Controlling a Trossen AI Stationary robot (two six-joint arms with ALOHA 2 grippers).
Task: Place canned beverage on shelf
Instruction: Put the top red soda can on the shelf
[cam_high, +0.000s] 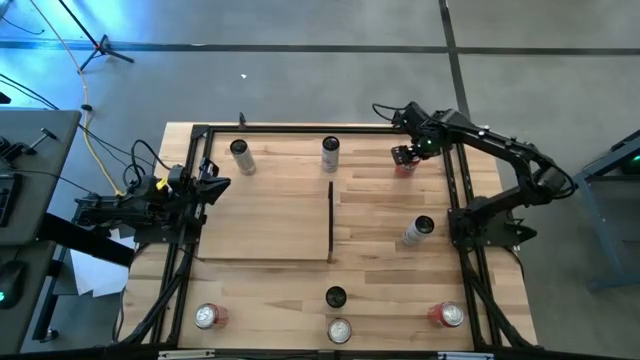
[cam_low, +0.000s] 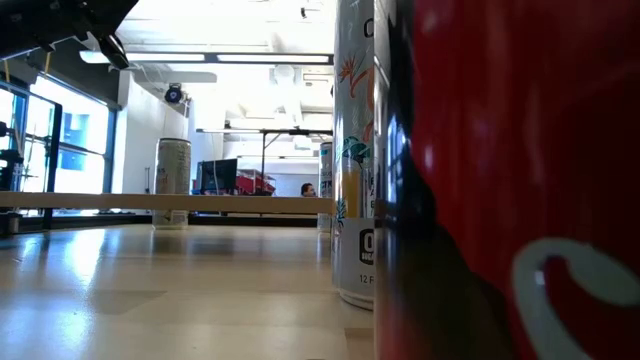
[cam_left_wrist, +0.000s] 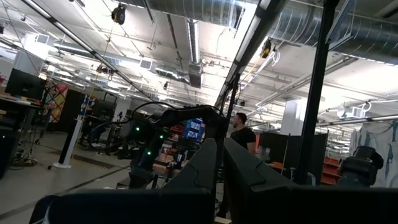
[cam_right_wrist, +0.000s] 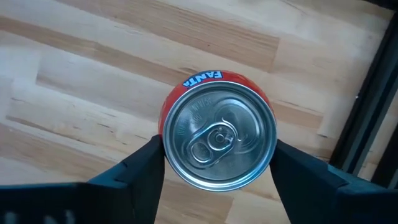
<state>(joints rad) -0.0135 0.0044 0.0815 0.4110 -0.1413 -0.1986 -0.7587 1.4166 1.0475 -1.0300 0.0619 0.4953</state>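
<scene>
Tabletop (cam_high: 390, 235): I see pale butcher-block wood in long planks inside a black metal frame, glossy and reflecting the ceiling lights in the low view.
Shelf (cam_high: 265, 222): a flat pale-wood panel raised above the tabletop's left half, its thin dark upright strip (cam_high: 330, 220) on the short edge nearest the table's middle.
Orange can (cam_right_wrist: 217, 134): upright on the tabletop, well to the right of the shelf near the far right corner; silver lid and pull tab face my right wrist camera.
Right gripper (cam_high: 405, 156): directly over the orange can, a finger (cam_right_wrist: 146, 171) on each side of the body; jaws apart, and I cannot tell whether they touch the can yet.
Left gripper (cam_high: 215, 187): just off the shelf's left edge, jaws together, holding nothing.
Other cans: two stand beyond the shelf's far edge, one stands upright to its right, four sit along the near side of the table.
Room: grey concrete floor with cables left of the shelf; exposed ducts, strip lights, desks, monitors and a person standing far behind it.
</scene>
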